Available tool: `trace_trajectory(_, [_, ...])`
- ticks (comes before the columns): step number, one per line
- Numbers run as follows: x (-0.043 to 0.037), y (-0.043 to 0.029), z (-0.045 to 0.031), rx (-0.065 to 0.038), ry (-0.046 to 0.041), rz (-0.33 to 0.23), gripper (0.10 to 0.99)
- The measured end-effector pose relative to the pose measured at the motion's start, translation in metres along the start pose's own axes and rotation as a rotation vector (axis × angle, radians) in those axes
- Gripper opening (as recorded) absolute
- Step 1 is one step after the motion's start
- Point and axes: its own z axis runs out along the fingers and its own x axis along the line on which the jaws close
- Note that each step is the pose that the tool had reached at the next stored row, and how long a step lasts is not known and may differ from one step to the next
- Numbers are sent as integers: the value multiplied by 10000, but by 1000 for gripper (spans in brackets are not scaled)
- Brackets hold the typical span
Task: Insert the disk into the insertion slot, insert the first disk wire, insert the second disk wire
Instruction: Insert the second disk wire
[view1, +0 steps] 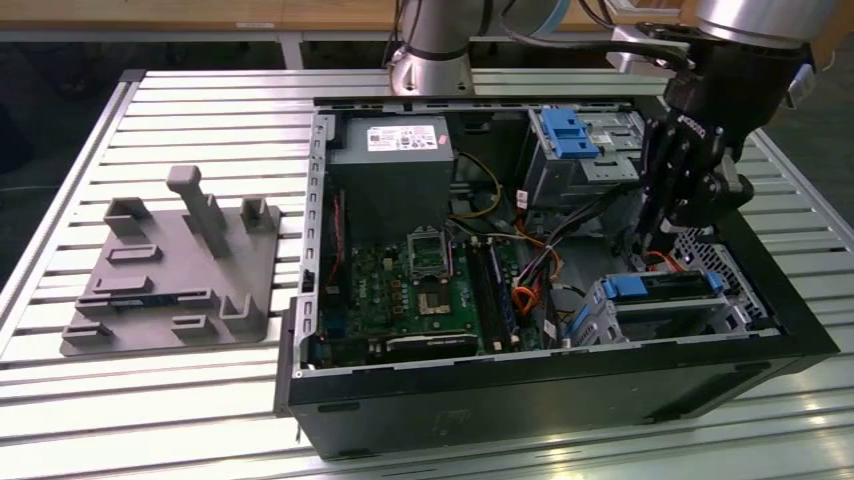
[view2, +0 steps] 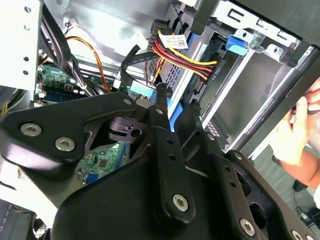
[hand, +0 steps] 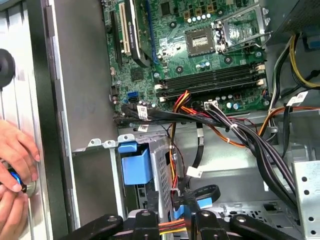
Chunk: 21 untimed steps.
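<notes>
Beside the disk (view1: 663, 287), the gripper (view1: 663, 232) seemingly hangs part open and empty near the wires

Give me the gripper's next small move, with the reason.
Probably a short push down toward the disk: it already sits in the slot, and the gripper hangs just above it with the coloured wire bundle at its tip, seemingly unplugged.

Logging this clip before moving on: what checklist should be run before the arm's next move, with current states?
1. Disk seated in insertion slot: ok.
2. Gripper above the slot's cabled end: ok.
3. Red-yellow wires plugged into disk: cannot tell.
4. Person's hand away from case: not ok, it is beside the outer wall.
5. Motherboard clear of gripper: ok.
</notes>
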Motion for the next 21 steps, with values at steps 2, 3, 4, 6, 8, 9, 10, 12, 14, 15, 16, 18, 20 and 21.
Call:
trace_trajectory(2, [4, -6, -19, -13, -26, -194, 337])
trace_trajectory(3, [6, -9, -30, -26, -33, -291, 337])
trace_trajectory(4, [8, -12, -39, -53, -36, -402, 337])
trace_trajectory(6, [10, -16, -50, -162, -17, -630, 337])
trace_trajectory(8, [11, -18, -59, -249, 9, -880, 337])
trace_trajectory(9, [11, -18, -61, -269, 16, -1008, 337])
trace_trajectory(10, [11, -17, -61, -248, 23, -1167, 337])
trace_trajectory(12, [12, -18, -62, -170, 40, -1480, 337])
trace_trajectory(14, [12, -18, -63, -113, 14, -1722, 337])
trace_trajectory(15, [12, -19, -62, -94, -29, -1812, 337])
trace_trajectory(16, [12, -19, -62, -81, -86, -1880, 337])
trace_trajectory(18, [13, -18, -68, -68, -183, -1961, 337])
trace_trajectory(20, [21, -18, -102, -61, -226, -2005, 337])
trace_trajectory(21, [28, -18, -130, -59, -235, -2016, 337])
